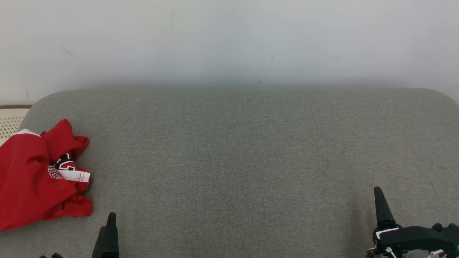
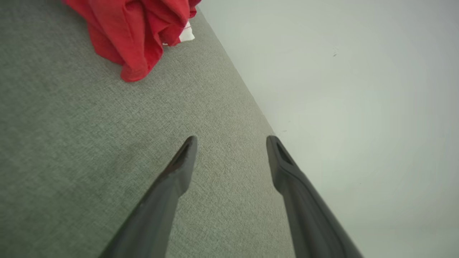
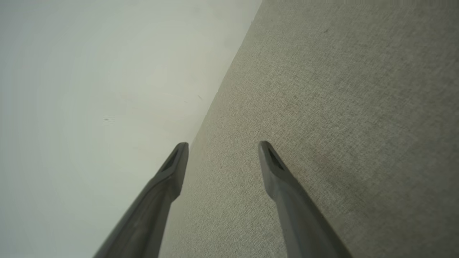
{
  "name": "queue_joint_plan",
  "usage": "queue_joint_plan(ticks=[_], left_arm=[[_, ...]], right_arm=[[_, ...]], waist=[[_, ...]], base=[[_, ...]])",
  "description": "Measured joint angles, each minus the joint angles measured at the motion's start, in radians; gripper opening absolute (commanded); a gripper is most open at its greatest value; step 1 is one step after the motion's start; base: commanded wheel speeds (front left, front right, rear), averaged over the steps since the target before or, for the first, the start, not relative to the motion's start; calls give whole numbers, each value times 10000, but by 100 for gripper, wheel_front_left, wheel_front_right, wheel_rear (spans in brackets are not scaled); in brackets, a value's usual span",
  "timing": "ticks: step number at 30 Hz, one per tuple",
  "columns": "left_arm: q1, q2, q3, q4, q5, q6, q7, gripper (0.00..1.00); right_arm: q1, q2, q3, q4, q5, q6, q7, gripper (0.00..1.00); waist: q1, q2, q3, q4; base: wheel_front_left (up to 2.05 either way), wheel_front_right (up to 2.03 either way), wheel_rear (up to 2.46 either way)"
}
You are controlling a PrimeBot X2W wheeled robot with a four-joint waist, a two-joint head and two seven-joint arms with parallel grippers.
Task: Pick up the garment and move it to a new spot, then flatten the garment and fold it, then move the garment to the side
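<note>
The garment (image 1: pixel 34 179) is a crumpled red jersey with white trim and dark lettering, lying at the left edge of the grey fabric surface (image 1: pixel 236 161). The left wrist view shows the garment (image 2: pixel 136 32) at the top, well beyond the fingers. My left gripper (image 1: pixel 109 233) stands low at the left, just right of the garment's near corner and apart from it; in the left wrist view the left gripper (image 2: pixel 231 141) is open and holds nothing. At the lower right is my right gripper (image 1: pixel 380 204); in its own view the right gripper (image 3: pixel 222 147) is open over bare fabric.
A pale wall (image 1: pixel 229 39) rises behind the grey surface's rounded far edge. At the far left, past the surface, a cream perforated object with a brown rim (image 1: pixel 10 120) shows beside the garment.
</note>
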Motion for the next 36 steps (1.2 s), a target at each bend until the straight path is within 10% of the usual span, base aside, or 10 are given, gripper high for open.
queue_joint_plan(ticks=[36], left_arm=[[3, 42, -391, 109, 4882, 872, -1043, 100]], right_arm=[[-111, 35, 454, 328, -5218, 0, -1172, 100]], waist=[[-2, 0, -18, -98]], base=[[0, 0, 0]])
